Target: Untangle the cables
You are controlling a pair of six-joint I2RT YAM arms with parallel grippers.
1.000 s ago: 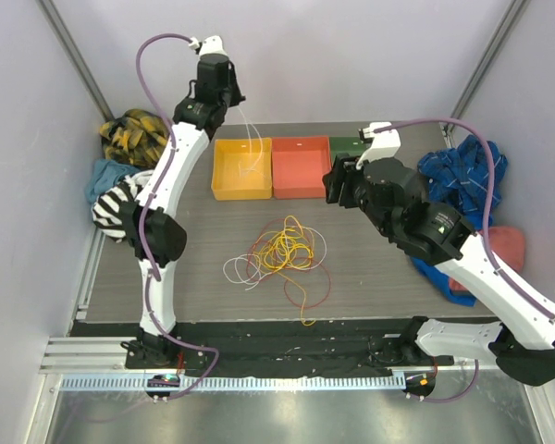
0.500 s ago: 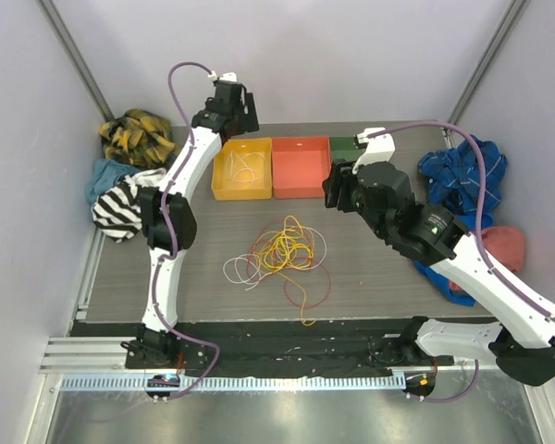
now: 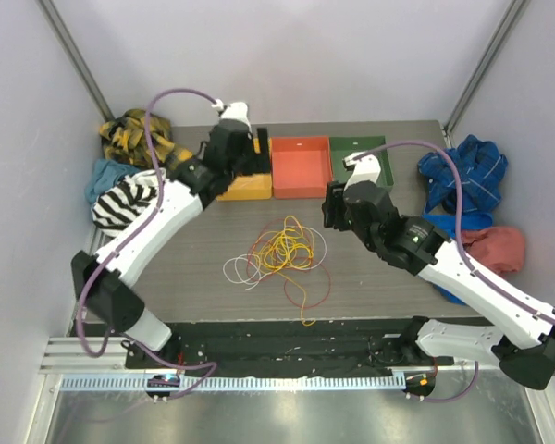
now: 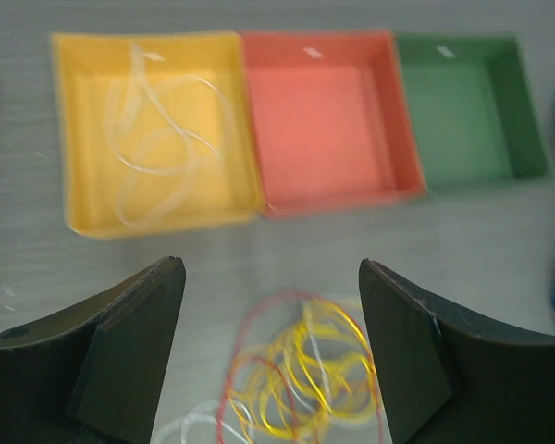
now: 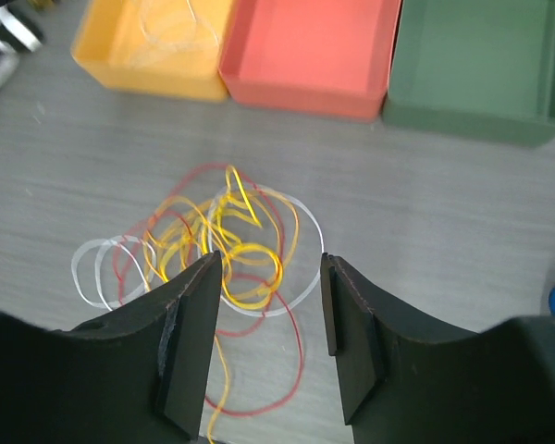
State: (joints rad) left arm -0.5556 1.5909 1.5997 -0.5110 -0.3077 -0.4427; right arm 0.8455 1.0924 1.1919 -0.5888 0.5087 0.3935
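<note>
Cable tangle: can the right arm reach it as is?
Probably yes. The right gripper hangs open behind and to the right of the cable tangle, its fingers framing the yellow loops, and nothing shows in between.

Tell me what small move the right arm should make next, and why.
Probably move the right gripper left, toward the front and down to the yellow loop in the cables. Its jaws stand open up behind and to the right of that tangle, which lies on the table, while one white cable already sits in the yellow bin.
</note>
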